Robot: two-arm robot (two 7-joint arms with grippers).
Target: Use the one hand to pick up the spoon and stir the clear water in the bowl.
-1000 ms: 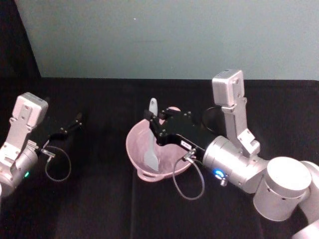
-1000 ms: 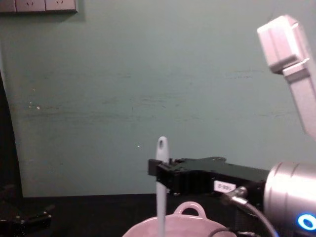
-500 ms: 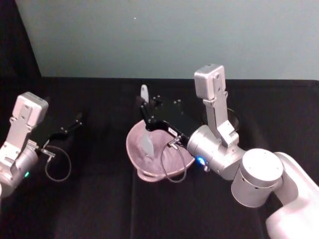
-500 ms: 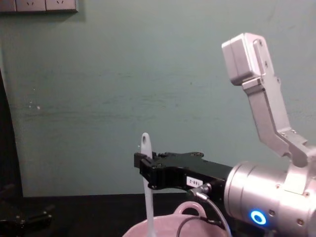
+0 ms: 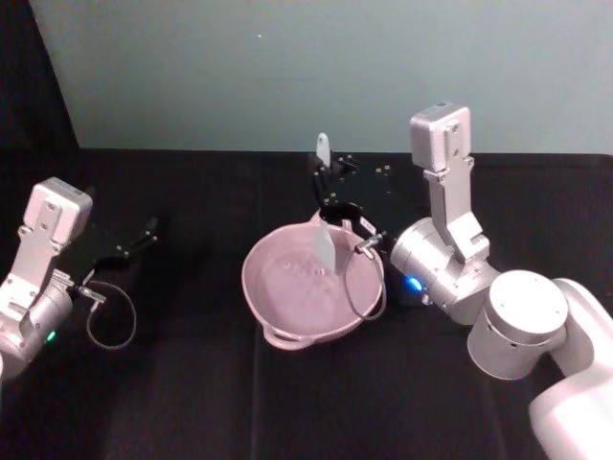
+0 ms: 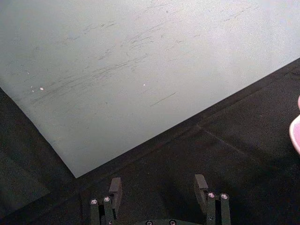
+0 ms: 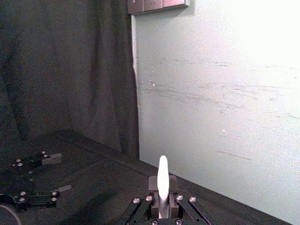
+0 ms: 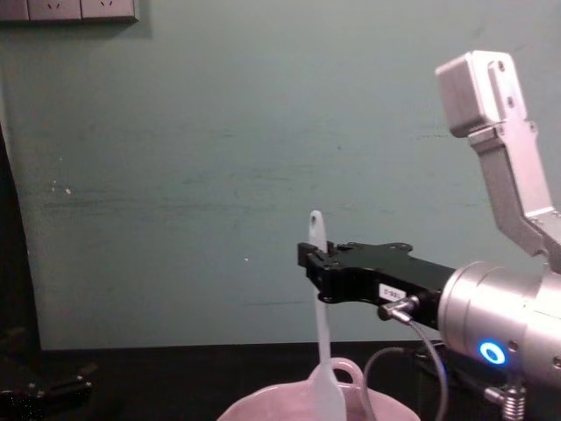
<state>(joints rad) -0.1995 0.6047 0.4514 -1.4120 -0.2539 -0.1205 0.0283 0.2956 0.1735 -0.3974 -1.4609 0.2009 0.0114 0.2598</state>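
Observation:
The pale-pink bowl (image 5: 278, 287) sits mid-table with water in it. My right gripper (image 5: 326, 188) hangs over its far right rim, shut on the handle of the white spoon (image 5: 327, 247). The spoon stands nearly upright, its paddle head down inside the bowl and its holed end sticking up above the fingers. From the chest view the spoon (image 8: 318, 307) drops from the right gripper (image 8: 314, 263) into the bowl (image 8: 272, 405). The right wrist view has the spoon (image 7: 162, 180) pinched between the fingers. My left gripper (image 5: 139, 240) is parked at the left, open (image 6: 158, 187).
A black cloth (image 5: 192, 383) covers the table, and a pale green wall (image 5: 287, 77) stands right behind it. A loose cable loop (image 5: 110, 321) hangs from the left wrist. The bowl's small loop handle (image 5: 284, 337) faces me.
The right gripper swung the spoon first toward the bowl's far left rim, then across to its far right side; the paddle head swept through the bowl. The left arm stayed still.

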